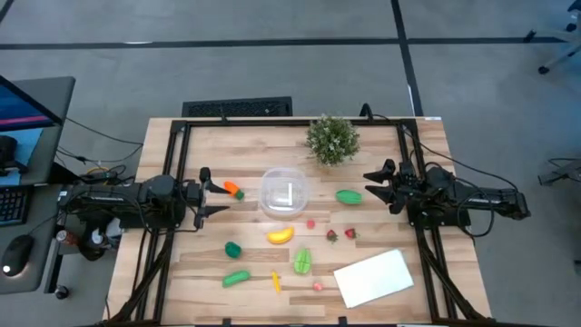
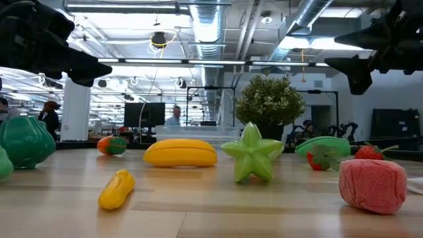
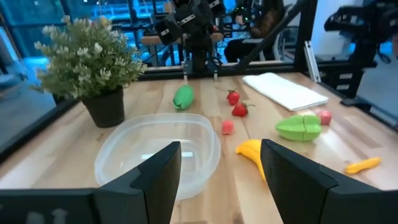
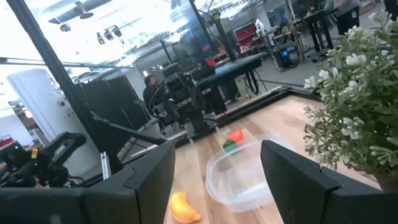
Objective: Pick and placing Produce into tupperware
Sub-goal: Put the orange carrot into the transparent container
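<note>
High view: the tupperware (image 1: pixel 284 193) stood near the middle of the table (image 1: pixel 195 277), between the two arms, apparently so either could reach it; nothing coloured showed inside, only a pale glint through its clear base. The left gripper (image 1: pixel 205 193) waited at the table's left with fingers spread and nothing between them, a carrot (image 1: pixel 234 191) lying just beyond its tips, probably the nearest piece to take first. The right gripper (image 1: pixel 379 185) waited at the right, fingers parted and empty, a green piece (image 1: pixel 349 195) just ahead of it. The remaining produce lay scattered on the near side of the container: banana (image 1: pixel 280 236), green star-shaped piece (image 1: pixel 302 262), two strawberries (image 1: pixel 341 234), a small pink berry (image 1: pixel 310 223), further green pieces, a yellow sliver. A potted plant (image 1: pixel 332 138) stood behind the container; a white sheet (image 1: pixel 373 277) lay at the near right. Low view: banana, star piece (image 2: pixel 252 153) and a pink berry (image 2: pixel 373 184) sat flat on the wood; both grippers hung above, clear of everything. Left wrist view: own fingers apart, framing the container (image 3: pixel 158 152), seen empty. Right wrist view: own fingers apart; container (image 4: pixel 242 172) empty, carrot (image 4: pixel 232 139) behind it. Judged: no piece placed yet.
</note>
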{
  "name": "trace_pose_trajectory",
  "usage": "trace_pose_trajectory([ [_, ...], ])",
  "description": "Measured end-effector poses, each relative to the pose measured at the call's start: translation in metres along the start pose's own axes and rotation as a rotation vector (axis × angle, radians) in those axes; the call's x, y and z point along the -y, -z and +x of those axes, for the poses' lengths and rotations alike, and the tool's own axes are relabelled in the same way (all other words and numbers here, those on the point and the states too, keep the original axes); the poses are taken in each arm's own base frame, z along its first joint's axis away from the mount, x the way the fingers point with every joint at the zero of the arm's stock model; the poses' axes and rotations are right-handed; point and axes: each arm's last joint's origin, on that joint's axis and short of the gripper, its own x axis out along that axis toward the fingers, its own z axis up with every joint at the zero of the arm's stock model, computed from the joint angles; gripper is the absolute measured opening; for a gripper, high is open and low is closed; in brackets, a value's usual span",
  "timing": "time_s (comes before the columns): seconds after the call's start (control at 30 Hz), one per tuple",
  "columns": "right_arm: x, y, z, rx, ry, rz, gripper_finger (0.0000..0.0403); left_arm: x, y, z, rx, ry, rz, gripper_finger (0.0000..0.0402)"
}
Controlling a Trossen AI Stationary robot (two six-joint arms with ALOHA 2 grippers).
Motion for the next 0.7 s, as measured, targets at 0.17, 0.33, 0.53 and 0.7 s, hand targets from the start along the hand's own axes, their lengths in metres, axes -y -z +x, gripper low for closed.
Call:
trace_pose_trajectory([
  [0.17, 0.0006, -0.0007, 0.0000, 0.008, 0.007, -0.001, 0.0232, -0.0002, 0.0001, 0.0000, -0.001, -0.005, -0.025, 0.0213],
  [0.33, 0.0032, -0.0016, 0.0000, 0.018, 0.036, -0.004, 0.0232, -0.0040, -0.0035, -0.0004, 0.033, -0.136, 0.007, 0.0213],
  [0.53, 0.0045, -0.0038, -0.0002, 0.039, 0.047, -0.073, 0.0232, -0.0068, -0.0081, -0.0009, 0.078, -0.231, 0.003, 0.0213],
  [0.7, 0.0018, -0.0034, 0.0000, 0.033, 0.019, -0.171, 0.0232, -0.0082, -0.0020, 0.0004, 0.009, -0.280, -0.048, 0.0213],
])
